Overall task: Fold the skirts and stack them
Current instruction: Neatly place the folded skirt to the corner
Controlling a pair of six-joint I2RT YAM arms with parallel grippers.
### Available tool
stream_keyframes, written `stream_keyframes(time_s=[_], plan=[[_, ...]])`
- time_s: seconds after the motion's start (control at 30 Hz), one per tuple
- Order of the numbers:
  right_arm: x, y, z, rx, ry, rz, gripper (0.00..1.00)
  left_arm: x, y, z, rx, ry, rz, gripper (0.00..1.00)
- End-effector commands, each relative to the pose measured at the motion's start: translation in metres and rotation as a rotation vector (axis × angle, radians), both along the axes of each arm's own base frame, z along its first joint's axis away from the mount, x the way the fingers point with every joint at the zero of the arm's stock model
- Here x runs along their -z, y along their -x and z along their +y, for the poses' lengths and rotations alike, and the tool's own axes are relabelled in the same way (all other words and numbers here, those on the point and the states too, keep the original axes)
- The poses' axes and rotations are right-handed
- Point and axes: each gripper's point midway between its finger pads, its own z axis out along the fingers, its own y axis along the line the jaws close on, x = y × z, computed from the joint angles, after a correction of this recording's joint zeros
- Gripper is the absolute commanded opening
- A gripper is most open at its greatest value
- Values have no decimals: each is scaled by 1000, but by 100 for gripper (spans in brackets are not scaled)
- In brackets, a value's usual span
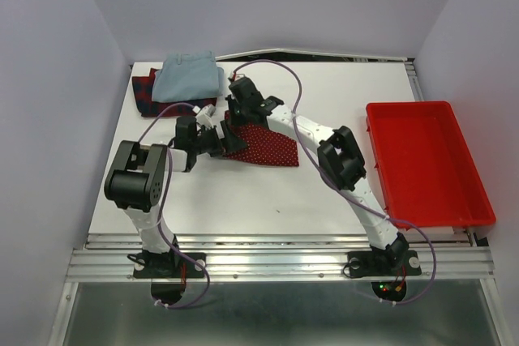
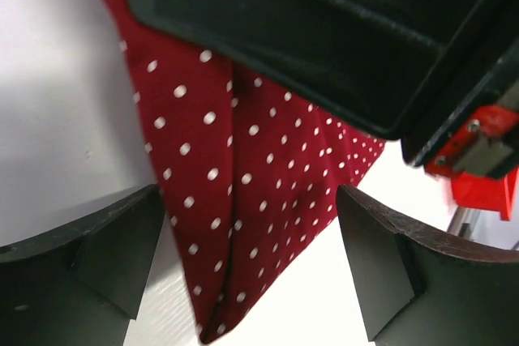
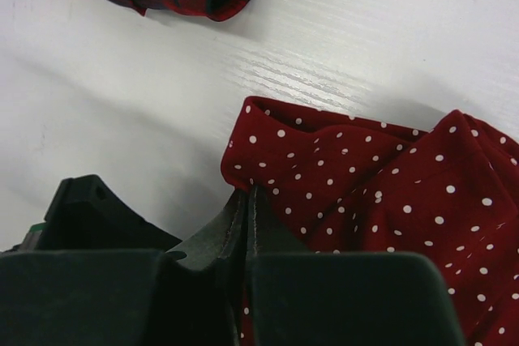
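Over dotted skirt, right arm outstretched

The left arm rises from its base, bends sharply at the elbow and reaches forward and to the right, with the wrist kept low. The left gripper is spread wide, one finger at each side of the wrist view. The right arm stretches forward and far to the left. The right gripper points downward, its two fingers pressed together with only a thin line between them.
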Motion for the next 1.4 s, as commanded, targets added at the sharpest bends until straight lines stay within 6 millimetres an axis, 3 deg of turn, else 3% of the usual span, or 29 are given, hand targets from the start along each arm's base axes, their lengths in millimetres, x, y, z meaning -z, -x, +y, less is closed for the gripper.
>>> stream_keyframes(time_s=[0.0, 0.23, 0.3, 0.53, 1.0, 1.07, 1.17, 1.2, 1.27, 1.33, 1.37], plan=[[-49, -1, 2, 10, -93, -35, 1, -6, -6, -13, -2, 70, -2, 99], [-57, -5, -1, 32, -117, -31, 1, -7, -25, -23, -42, 109, -5, 98], [-60, -6, -1, 38, -120, -37, 1, -4, -28, -27, -58, 135, 5, 92], [-57, -14, -7, 66, -112, -44, 1, 13, -22, -35, -61, 175, 87, 85], [-71, -14, -6, 85, -145, -47, 1, 36, -23, -41, -86, 201, 178, 80], [-72, -13, -6, 87, -152, -43, 1, 40, -23, -40, -93, 189, 188, 75], [-75, -12, -6, 85, -158, -42, 1, 45, -23, -38, -95, 166, 193, 57], [-75, -16, -11, 94, -156, -44, 1, 46, -23, -37, -104, 156, 193, 44], [-78, -16, -12, 94, -153, -51, 1, 49, -24, -32, -123, 122, 194, 30], [-83, -21, -18, 107, -154, -63, 1, 49, -24, -29, -131, 95, 201, 26], [-84, -23, -20, 116, -151, -70, 6, 50, -27, -25, -137, 63, 182, 20]])
